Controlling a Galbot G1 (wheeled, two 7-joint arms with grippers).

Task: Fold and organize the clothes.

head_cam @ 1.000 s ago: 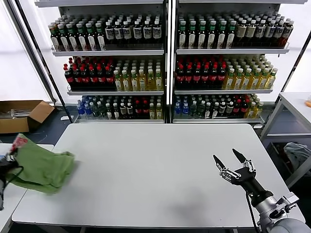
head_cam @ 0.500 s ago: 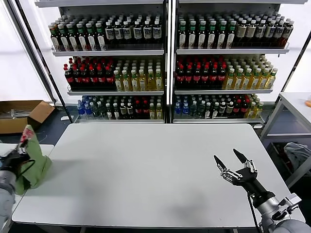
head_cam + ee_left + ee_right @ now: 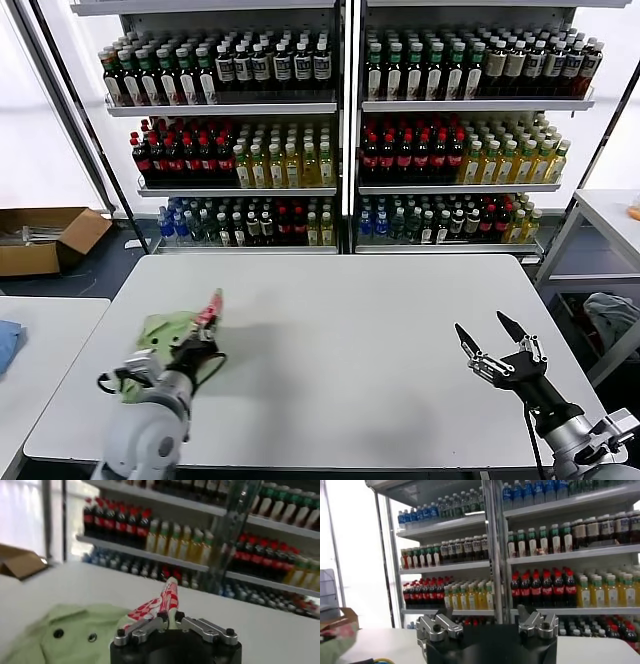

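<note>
Shirt (image 3: 172, 330) bunched on table (image 3: 340, 340), left side, pinched by my left gripper (image 3: 200, 335).
Left wrist view shows collar buttons (image 3: 75, 635) and checkered fold; head view shows right gripper (image 3: 497, 338) spread wide, empty.

Polo shirt (image 3: 165, 330): light green, with a red-and-white checkered patch (image 3: 162, 600). Surface (image 3: 340, 340): plain white. Left hand (image 3: 195, 343) and right hand (image 3: 497, 345): black with silver links. Cardboard box (image 3: 45, 235): brown.
</note>
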